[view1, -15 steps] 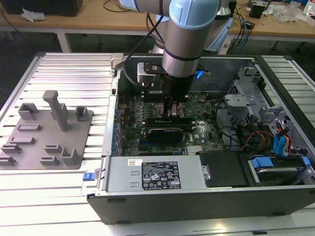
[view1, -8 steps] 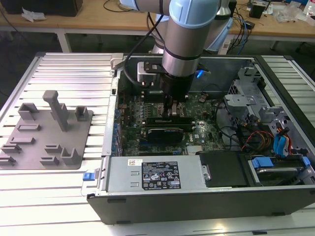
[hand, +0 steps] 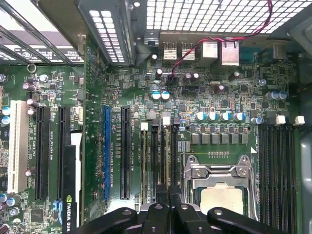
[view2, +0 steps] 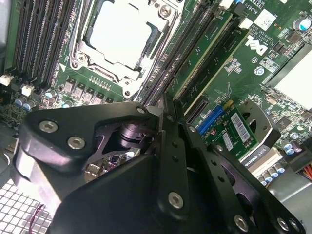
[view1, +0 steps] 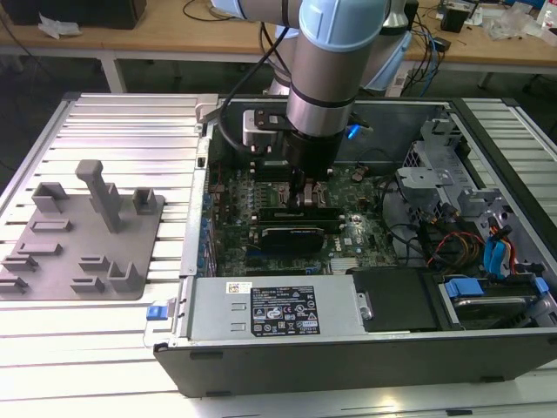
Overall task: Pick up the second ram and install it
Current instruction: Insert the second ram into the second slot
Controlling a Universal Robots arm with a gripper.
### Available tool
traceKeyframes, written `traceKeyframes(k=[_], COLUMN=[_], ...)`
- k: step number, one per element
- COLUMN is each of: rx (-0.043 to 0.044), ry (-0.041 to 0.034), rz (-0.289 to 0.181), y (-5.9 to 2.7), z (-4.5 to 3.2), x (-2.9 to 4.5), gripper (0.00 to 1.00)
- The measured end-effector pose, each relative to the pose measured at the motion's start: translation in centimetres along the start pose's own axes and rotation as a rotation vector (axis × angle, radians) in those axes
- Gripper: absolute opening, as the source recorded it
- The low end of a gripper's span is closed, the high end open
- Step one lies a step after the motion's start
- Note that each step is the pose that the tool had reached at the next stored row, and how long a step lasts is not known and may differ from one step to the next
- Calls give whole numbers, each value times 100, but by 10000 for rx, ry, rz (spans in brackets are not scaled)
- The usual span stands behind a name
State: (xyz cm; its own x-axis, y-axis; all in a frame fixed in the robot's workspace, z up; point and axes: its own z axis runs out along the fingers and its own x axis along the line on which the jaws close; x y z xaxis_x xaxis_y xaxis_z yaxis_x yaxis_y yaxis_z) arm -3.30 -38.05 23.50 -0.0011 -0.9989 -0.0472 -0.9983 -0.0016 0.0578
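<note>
The second ram [view2: 204, 53] seems to be the thin green stick standing on edge among the long black memory slots in the second wrist view. Its near end lies right at the tips of the gripper [view2: 162, 108]. The gripper's two black metal fingers are drawn together with no gap showing, and I cannot tell whether they pinch the stick or only meet above it.

At the exterior view's left, one flat grey plastic fixture plate [view1: 83, 252] with blocky uprights lies on the ribbed aluminium table [view1: 104, 113]. Next comes one open computer case [view1: 348, 357], dark sheet metal. One silver-and-blue arm reaches down into it, so the gripper [view1: 312, 198] sits low over the green motherboard [view1: 231, 213], just above one black expansion card [view1: 291, 235]. At the right are blue plastic tabs [view1: 496, 257] and grey drive brackets.

In the first wrist view, the gripper [hand: 168, 192] is just beside one square metal-framed processor socket [hand: 222, 180], with four more black slots [hand: 278, 165] beyond it.
</note>
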Motion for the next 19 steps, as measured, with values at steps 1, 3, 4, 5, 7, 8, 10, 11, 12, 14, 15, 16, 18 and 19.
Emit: traceKeyframes(k=[1, 3, 4, 5, 7, 8, 10, 11, 12, 14, 15, 16, 18, 19], rx=[1, 2, 2, 3, 3, 13, 35, 37, 38, 38, 38, 37, 39, 38], ry=[-2, -9, -10, -11, -20, -29, -31, -33, -35, -35, -34, -32, -35, -33], rz=[2, 46, 47, 48, 53, 52, 50, 50, 50, 51, 50, 50, 50, 50], y=[0, 0, 0, 0, 0, -1, -1, -1, -2, -3, -3, -3, -5, -5], z=[0, 1, 1, 3, 9, 16, 28, 29, 30, 56, 64, 65, 83, 84], x=[0, 0, 0, 1, 1, 1, 2, 2, 2, 3, 4, 4, 5, 5], gripper=[9, 9, 9, 9, 9, 9, 9, 9, 9, 9, 9, 9, 9, 9])
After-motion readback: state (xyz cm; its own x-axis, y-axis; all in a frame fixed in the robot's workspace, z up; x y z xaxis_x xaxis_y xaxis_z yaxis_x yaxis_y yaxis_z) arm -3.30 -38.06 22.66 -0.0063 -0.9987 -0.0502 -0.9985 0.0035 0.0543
